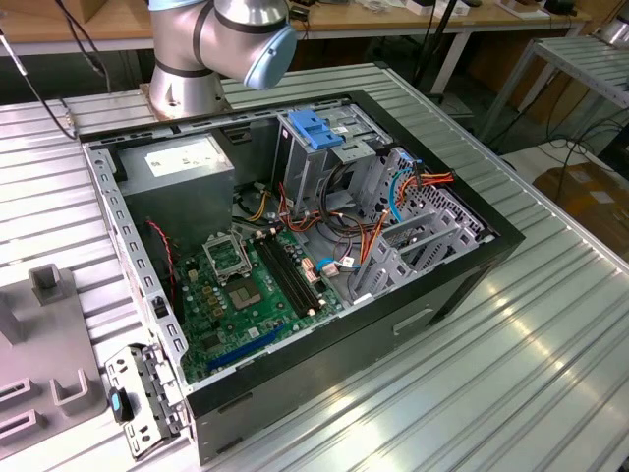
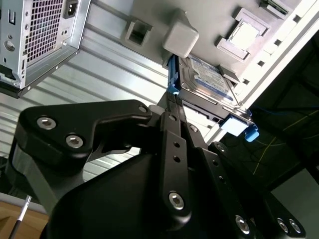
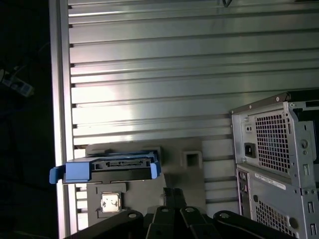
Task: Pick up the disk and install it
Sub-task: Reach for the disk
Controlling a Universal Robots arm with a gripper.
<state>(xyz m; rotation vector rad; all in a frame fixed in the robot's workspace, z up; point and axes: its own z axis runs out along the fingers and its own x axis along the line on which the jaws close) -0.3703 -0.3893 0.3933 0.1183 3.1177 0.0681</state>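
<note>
The disk (image 3: pixel 107 170), a dark drive with bright blue side rails and end tabs, stands on its edge in a grey holder (image 3: pixel 192 159) on the slatted metal table. In the second wrist view the disk (image 2: pixel 207 79) shows its labelled face, and a blue rail runs down beside my fingers. My gripper (image 2: pixel 175 107) hangs close to one end of the disk. Its black fingers (image 3: pixel 168 191) lie together with nothing between them, so it is shut and holds nothing.
The open computer case (image 1: pixel 295 246) lies on the table with its motherboard, cables and a metal drive cage topped by a light-blue latch plate (image 1: pixel 316 128). Its perforated rear panel (image 3: pixel 274 159) stands near the holder. The arm's base (image 1: pixel 226 39) rises behind the case. The grey holder plate (image 1: pixel 49 344) lies at the exterior view's left.
</note>
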